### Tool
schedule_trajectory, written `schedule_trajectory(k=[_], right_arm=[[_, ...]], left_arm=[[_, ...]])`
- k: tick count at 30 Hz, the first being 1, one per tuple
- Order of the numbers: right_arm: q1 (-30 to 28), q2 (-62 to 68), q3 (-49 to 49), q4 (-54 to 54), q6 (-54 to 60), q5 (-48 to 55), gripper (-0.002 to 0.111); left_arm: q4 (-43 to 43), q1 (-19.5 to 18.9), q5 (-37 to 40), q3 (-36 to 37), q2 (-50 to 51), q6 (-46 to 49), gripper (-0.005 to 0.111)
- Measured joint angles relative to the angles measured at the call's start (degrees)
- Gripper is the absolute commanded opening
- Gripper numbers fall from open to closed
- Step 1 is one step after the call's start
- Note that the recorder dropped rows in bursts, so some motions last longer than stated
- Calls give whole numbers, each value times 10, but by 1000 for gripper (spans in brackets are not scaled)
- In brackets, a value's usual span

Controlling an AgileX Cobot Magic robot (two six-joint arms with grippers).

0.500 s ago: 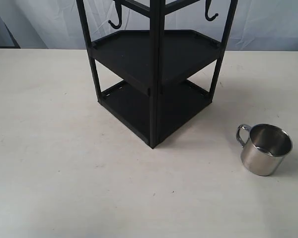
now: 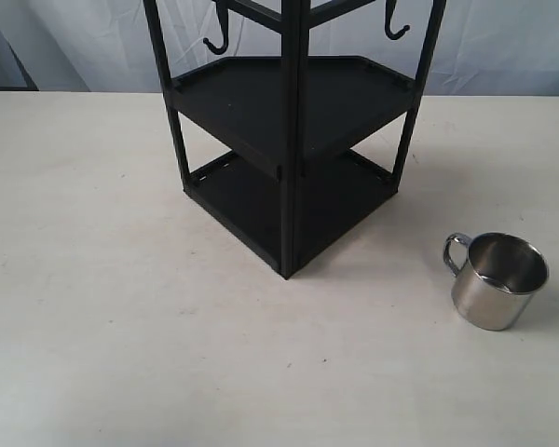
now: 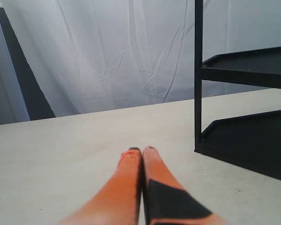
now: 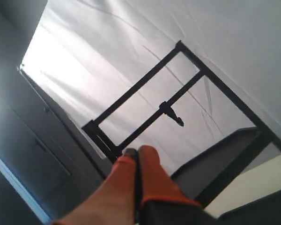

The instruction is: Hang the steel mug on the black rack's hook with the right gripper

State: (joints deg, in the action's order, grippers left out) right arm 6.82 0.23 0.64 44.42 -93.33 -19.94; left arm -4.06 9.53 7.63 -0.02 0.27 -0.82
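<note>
The steel mug point(image 2: 498, 280) stands upright on the table at the right, its looped handle point(image 2: 456, 251) turned toward the black rack point(image 2: 291, 121). The rack fills the upper middle, with one hook point(image 2: 397, 24) hanging at its top right and another hook point(image 2: 216, 37) at top left. Neither gripper shows in the exterior view. My right gripper point(image 4: 138, 151) is shut and empty, tilted up toward the rack's top bar and a hook point(image 4: 173, 114). Well above the table, my left gripper point(image 3: 141, 149) is shut and empty, well short of the rack.
A white curtain point(image 2: 503, 47) hangs behind the pale table point(image 2: 102, 279). The rack's two black shelves point(image 2: 289, 102) jut toward the front corner post.
</note>
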Motion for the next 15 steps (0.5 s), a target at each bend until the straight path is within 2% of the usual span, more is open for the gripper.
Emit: schedule_trajectory(k=[3, 8, 10, 15], right_arm=[[0, 0, 42, 99, 13, 66, -1], [0, 64, 146, 231, 44, 266, -1], [-1, 118, 183, 256, 88, 317, -1], [-2, 296, 241, 262, 197, 350, -1]], left_arm=[[0, 0, 0, 0, 0, 0, 2], [0, 0, 0, 0, 0, 0, 2], [0, 0, 0, 0, 0, 0, 2], [0, 0, 0, 0, 0, 0, 2]])
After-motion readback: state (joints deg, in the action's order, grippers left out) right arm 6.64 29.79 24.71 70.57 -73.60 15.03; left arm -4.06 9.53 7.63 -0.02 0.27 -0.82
